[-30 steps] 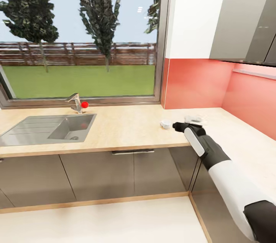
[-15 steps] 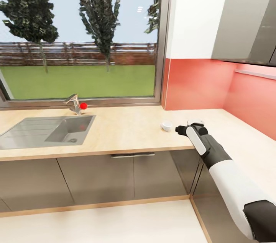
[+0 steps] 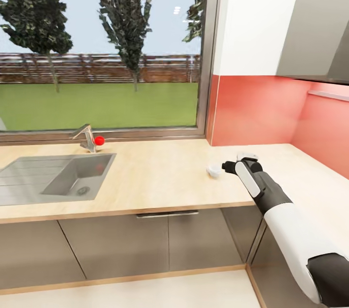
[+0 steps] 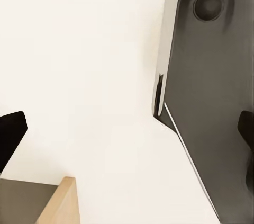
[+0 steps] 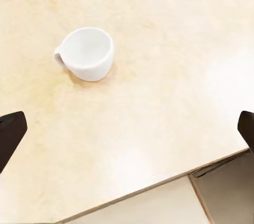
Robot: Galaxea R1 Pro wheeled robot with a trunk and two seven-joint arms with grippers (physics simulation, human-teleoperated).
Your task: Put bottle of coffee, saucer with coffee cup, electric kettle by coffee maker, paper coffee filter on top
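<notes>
Coffee cup [image 5: 86,53]: glossy white, rounded, on pale wood-grain kitchen countertop [image 5: 159,102]; right pincer [image 5: 127,128] spread wide, empty.

Bright, even daylight pours through the big window [image 3: 102,46] at upper left; the light-wood tabletop [image 3: 160,177] glares pale at lower right, shadows soft, render crisp, distant trees blocky and coarse.

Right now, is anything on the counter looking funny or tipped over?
No. The small white coffee cup stands upright on the kitchen countertop, near the right claw, not on a saucer.
</notes>
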